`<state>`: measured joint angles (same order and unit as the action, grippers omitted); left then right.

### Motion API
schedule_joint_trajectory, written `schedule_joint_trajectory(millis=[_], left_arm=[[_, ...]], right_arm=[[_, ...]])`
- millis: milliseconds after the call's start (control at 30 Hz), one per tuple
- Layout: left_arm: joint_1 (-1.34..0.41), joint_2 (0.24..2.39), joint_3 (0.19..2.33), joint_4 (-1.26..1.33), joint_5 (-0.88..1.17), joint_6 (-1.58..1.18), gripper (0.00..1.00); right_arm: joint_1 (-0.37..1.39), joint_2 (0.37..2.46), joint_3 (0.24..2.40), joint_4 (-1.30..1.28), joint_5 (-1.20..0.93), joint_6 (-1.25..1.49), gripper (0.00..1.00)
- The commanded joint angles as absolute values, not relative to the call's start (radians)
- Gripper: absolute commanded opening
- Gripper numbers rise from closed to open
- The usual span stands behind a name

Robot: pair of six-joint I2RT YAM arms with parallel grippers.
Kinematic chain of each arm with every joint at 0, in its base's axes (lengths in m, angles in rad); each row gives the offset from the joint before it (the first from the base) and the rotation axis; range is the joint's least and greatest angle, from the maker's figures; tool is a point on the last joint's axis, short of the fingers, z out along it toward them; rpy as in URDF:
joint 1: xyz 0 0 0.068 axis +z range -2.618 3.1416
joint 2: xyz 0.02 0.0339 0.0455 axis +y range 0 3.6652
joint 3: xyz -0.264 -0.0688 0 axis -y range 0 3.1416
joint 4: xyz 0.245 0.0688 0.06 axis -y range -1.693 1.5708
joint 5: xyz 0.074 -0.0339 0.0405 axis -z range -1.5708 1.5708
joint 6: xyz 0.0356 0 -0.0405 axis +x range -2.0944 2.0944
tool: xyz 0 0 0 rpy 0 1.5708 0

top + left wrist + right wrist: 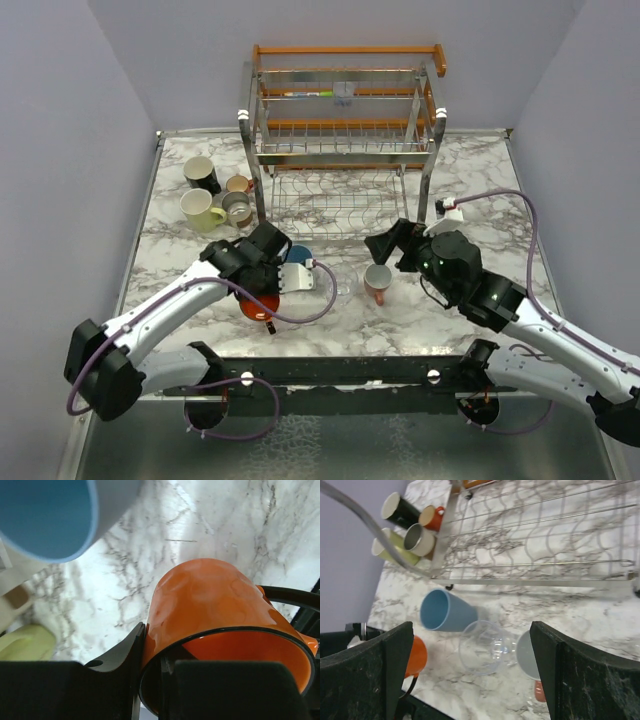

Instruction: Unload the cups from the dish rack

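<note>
Left gripper jaws on glossy orange mug, rim black.

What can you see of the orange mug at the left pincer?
The orange mug is glossy and ceramic-looking, orange inside and out, with a thin dark line round its rim. The left pincer is shut on its wall, one finger outside and one inside the mouth. The mug is tipped, its mouth toward the wrist camera, low over the marble table. Whether it touches the table cannot be told. Its handle is visible.
</note>
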<state>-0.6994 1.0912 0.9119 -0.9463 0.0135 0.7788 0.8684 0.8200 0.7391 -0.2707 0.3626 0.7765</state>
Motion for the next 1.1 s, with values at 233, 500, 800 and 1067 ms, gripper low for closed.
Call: schedule_joint_trajectory(millis=[233, 500, 800, 1067], left_arm=[[-0.696, 1.197, 0.884, -0.776, 0.182, 0.769, 0.0], [-0.702, 1.3, 0.881, -0.71, 0.206, 0.73, 0.0], [-0.718, 1.347, 0.87, -0.682, 0.205, 0.713, 0.07], [-0.718, 1.293, 0.909, -0.719, 0.208, 0.705, 0.59]], right_arm=[[0.862, 0.789, 0.73, -0.43, 0.552, 0.733, 1.0], [0.862, 0.734, 0.657, -0.426, 0.56, 0.75, 1.0], [0.862, 0.688, 0.644, -0.451, 0.568, 0.754, 1.0], [0.862, 0.688, 0.651, -0.47, 0.575, 0.747, 1.0]])
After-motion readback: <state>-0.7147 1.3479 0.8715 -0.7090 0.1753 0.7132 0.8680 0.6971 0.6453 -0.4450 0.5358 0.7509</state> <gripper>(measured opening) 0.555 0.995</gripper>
